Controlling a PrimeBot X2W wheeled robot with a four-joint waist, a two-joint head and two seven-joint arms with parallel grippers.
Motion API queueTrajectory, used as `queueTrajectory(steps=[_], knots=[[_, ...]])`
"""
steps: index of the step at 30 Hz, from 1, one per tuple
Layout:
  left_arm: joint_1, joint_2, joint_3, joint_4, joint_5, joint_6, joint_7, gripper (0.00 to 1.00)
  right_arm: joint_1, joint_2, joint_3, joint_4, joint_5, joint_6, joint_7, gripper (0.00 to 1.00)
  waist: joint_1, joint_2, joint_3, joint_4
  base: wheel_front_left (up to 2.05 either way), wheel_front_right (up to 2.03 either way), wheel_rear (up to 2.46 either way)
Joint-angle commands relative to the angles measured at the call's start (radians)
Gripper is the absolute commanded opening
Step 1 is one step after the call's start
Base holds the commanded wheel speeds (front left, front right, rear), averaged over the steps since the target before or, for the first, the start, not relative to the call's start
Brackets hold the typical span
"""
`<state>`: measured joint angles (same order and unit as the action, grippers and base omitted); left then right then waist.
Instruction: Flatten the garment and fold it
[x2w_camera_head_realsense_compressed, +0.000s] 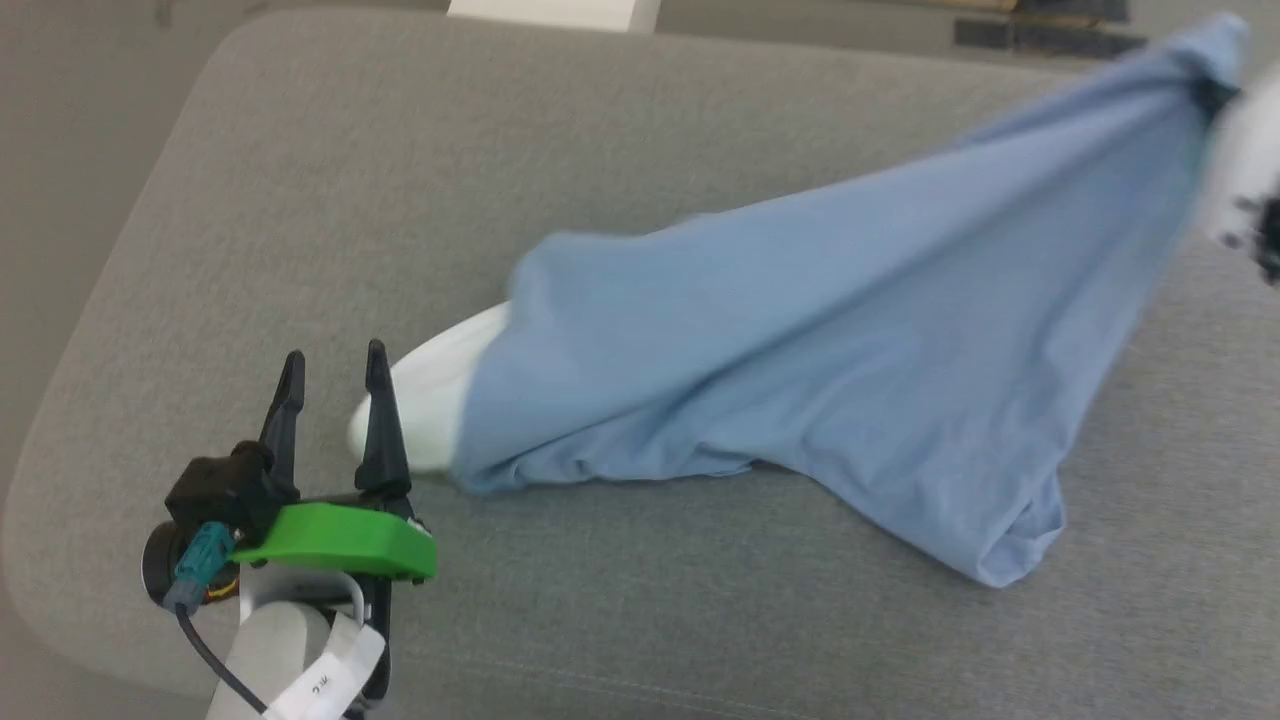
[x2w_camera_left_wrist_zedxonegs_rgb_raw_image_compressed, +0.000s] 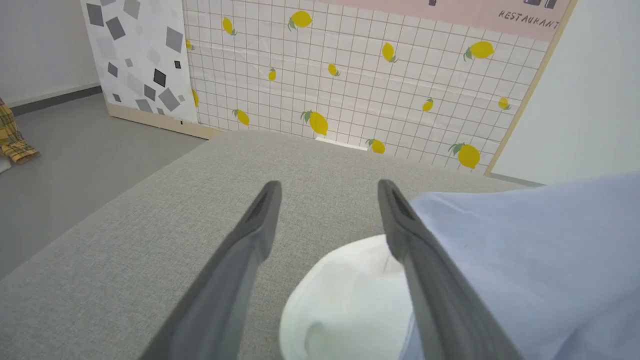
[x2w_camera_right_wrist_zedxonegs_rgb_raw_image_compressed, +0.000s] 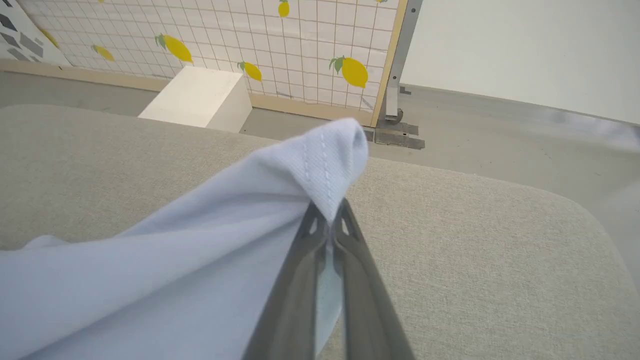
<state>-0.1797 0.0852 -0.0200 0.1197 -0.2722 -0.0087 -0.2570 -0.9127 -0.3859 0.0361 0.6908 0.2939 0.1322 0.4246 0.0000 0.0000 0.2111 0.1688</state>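
- I am pressing my right gripper together on a stitched edge of the garment, so both long fingers are pinching light blue cloth between them.
- A small peak of the pinched cloth is standing up past my right fingertips, above the far right part of the grey cushion.
- I am holding my left gripper spread wide with nothing between its fingers, over the near left part of the grey cushion.
- In the left wrist view my left gripper is pointing along the grey cushion toward its far edge, with bare grey fabric showing in the gap.
- The garment is stretching across the grey cushion from its near left part up to its far right corner, where the cloth is narrowing to a raised point.
- The wide left end of the garment is resting on the cushion, and a folded lobe of it is lying on the cushion's near right part.
- The white collar is sticking out from the garment's left end and lying on the cushion just beside my left gripper.
- One left finger is crossing in front of the white collar and the garment; I cannot tell whether it is touching them.
- Beyond the cushion's far edge a lemon-printed panel is standing on the floor, with a white block in front of it.
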Motion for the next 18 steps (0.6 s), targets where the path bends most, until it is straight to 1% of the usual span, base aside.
queueTrajectory(steps=[1, 4, 7, 9, 12, 16, 18], knots=[[0.015, 0.002, 0.0, 0.001, 0.006, -0.003, -0.004, 1.0, 0.067, -0.029, -0.054, -0.009, 0.008, -0.002, -0.01, 0.0, 0.0, 0.0, -0.095, -0.093, 0.0, 0.0, 0.0], [0.031, 0.004, 0.0, 0.0, 0.002, -0.001, -0.002, 1.0, 0.215, -0.071, -0.199, -0.031, -0.007, -0.002, -0.004, 0.0, 0.0, 0.0, -0.117, -0.122, 0.0, 0.0, 0.0], [0.037, 0.005, -0.004, -0.003, -0.002, -0.001, 0.004, 1.0, 0.376, -0.06, -0.312, -0.049, -0.023, -0.002, 0.023, 0.0, 0.0, 0.0, -0.122, -0.139, 0.0, 0.0, 0.0], [0.037, 0.004, -0.007, -0.004, -0.005, -0.001, 0.008, 1.0, 0.485, -0.028, -0.376, -0.066, -0.031, -0.002, 0.035, 0.0, 0.0, 0.0, -0.12, -0.143, 0.0, 0.0, 0.0], [0.033, 0.003, -0.014, -0.004, -0.011, -0.002, 0.015, 1.0, 0.632, 0.055, -0.426, -0.092, -0.041, -0.002, 0.065, 0.0, 0.0, 0.0, -0.116, -0.142, 0.0, 0.0, 0.0], [0.031, 0.002, -0.019, -0.002, -0.016, 0.0, 0.02, 1.0, 0.75, 0.161, -0.434, -0.133, -0.043, -0.002, 0.108, 0.0, 0.0, 0.0, -0.112, -0.138, 0.0, 0.0, 0.0], [0.035, 0.004, -0.016, 0.0, -0.02, 0.003, 0.022, 1.0, 0.771, 0.194, -0.441, -0.177, -0.042, -0.002, 0.096, 0.0, 0.0, 0.0, -0.113, -0.141, 0.0, 0.0, 0.0]])
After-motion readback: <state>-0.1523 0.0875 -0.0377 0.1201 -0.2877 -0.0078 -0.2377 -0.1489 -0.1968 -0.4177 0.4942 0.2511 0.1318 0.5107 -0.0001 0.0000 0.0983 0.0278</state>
